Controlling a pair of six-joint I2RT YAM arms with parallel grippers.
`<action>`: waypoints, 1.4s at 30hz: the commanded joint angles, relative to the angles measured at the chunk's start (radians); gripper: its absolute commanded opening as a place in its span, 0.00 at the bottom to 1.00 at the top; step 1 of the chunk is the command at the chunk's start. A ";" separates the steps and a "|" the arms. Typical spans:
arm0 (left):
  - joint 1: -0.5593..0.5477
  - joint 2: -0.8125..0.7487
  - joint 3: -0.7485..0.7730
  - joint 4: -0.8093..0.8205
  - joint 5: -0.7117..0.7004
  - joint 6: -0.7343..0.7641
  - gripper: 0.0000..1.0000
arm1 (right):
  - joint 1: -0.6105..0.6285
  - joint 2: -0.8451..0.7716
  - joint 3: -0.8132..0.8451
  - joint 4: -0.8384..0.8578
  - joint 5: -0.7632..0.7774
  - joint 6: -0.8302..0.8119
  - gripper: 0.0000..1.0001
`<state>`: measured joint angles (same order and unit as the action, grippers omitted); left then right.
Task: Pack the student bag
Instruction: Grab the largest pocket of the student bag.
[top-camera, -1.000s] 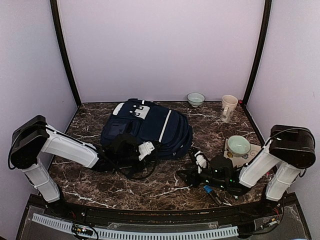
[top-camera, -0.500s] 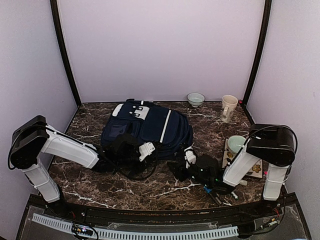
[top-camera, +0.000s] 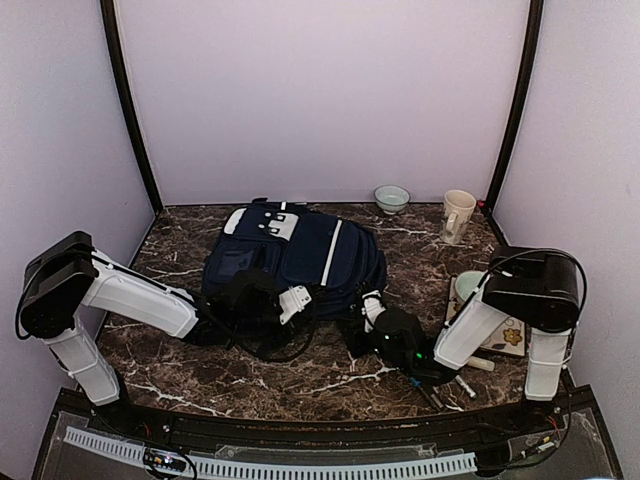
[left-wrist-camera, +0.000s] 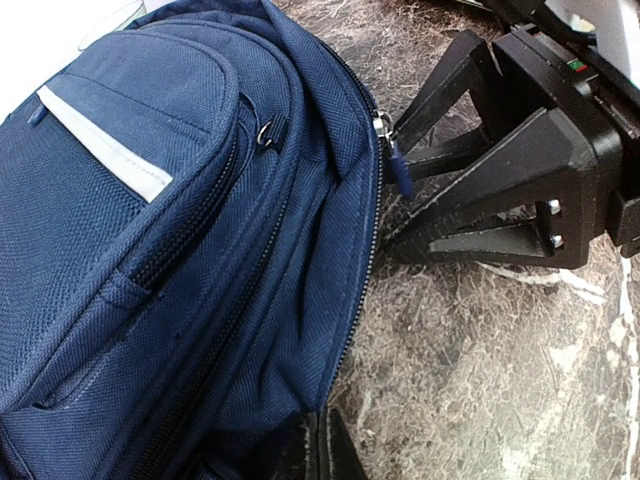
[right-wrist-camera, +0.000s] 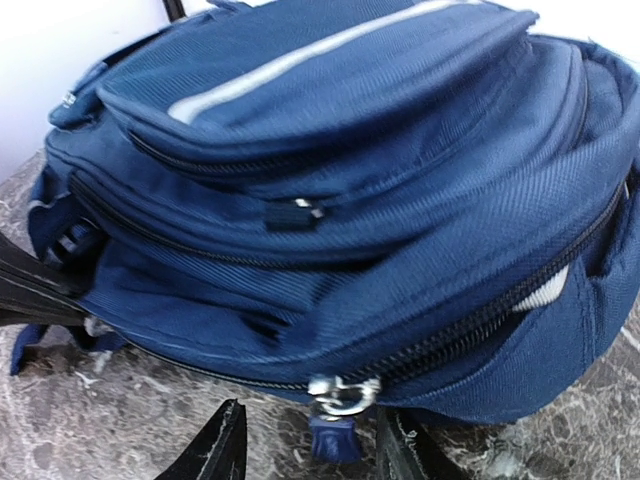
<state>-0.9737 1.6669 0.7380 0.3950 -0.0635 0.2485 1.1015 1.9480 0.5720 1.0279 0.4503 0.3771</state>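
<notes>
The student bag (top-camera: 300, 252), navy with a white stripe and a grey-white patch, lies flat in the middle of the table. My left gripper (left-wrist-camera: 325, 452) is shut on the fabric edge at the bag's near side, beside the zip line. My right gripper (right-wrist-camera: 312, 415) is open at the bag's near right corner. Its black fingers (right-wrist-camera: 215, 450) stand on either side of a blue zipper pull (right-wrist-camera: 335, 430) that hangs from a metal ring, without touching it. In the left wrist view the same pull (left-wrist-camera: 398, 170) sits between the right gripper's fingers (left-wrist-camera: 480, 210).
A pale bowl (top-camera: 392, 197) and a cream mug (top-camera: 458, 215) stand at the back right. A green bowl (top-camera: 470, 288) rests on a patterned card by the right arm. Pens and small items (top-camera: 462, 383) lie near the right arm's base.
My right arm has moved left to the bag's corner, and its jaws have narrowed around the zipper pull. The left arm and the bag have stayed put.
</notes>
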 joint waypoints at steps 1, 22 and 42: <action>-0.028 -0.041 0.024 0.028 0.065 -0.020 0.00 | 0.004 0.027 0.019 -0.030 0.050 0.048 0.44; -0.034 -0.051 0.012 0.029 0.066 -0.031 0.00 | -0.025 0.074 0.016 0.079 0.021 0.007 0.12; -0.036 -0.067 -0.015 0.010 0.016 -0.078 0.00 | -0.029 -0.051 -0.138 0.117 -0.073 0.037 0.00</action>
<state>-0.9867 1.6547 0.7368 0.3923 -0.0883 0.1993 1.0782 1.9343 0.4572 1.1027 0.4030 0.4015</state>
